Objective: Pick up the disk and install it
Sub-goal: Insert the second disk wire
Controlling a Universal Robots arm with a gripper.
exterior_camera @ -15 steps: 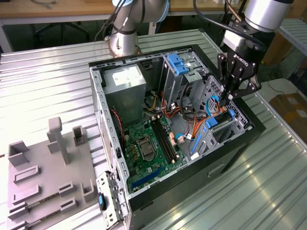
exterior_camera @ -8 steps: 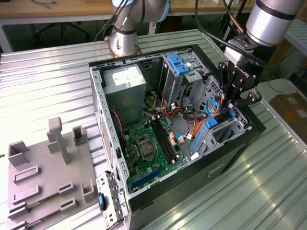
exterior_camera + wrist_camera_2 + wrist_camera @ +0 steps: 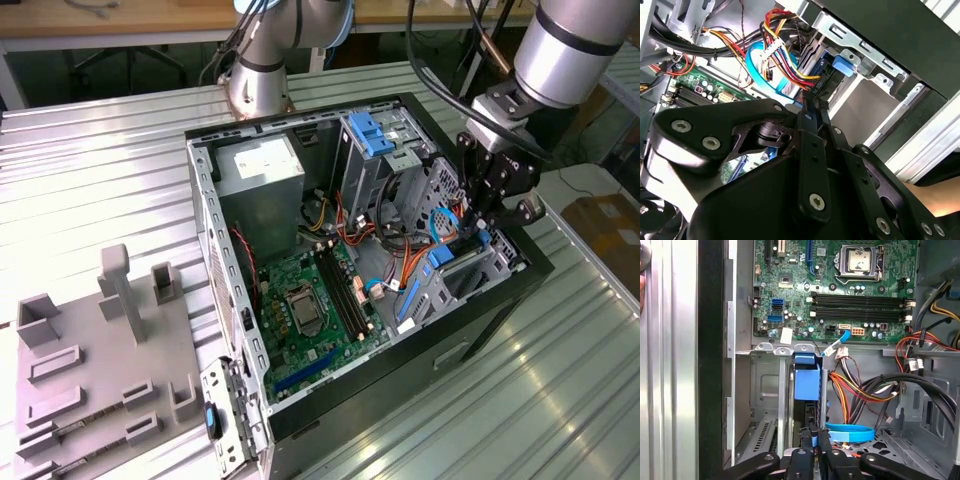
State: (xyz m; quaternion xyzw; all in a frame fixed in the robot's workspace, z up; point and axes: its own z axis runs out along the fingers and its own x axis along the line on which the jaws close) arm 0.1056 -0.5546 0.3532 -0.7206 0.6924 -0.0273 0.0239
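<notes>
pincer (image 3: 814, 440) tips together at blue-railed disk (image 3: 806, 382) in drive bay

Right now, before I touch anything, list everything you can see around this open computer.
table: one, ribbed silver, under everything
computer case: one, black and grey, open on the table
motherboard: one, green, case floor
power supply: one, grey with white sticker, case corner
bracket: one, blue, on the upper drive cage
disk: one, blue-railed, in the lower drive bay
cables: bundle, orange, yellow, red, black, beside the bay
fixture tray: one, grey, exterior view's left of the case
arms: two, silver, one above the case, one behind it
gripper: one, black, at the disk
</notes>
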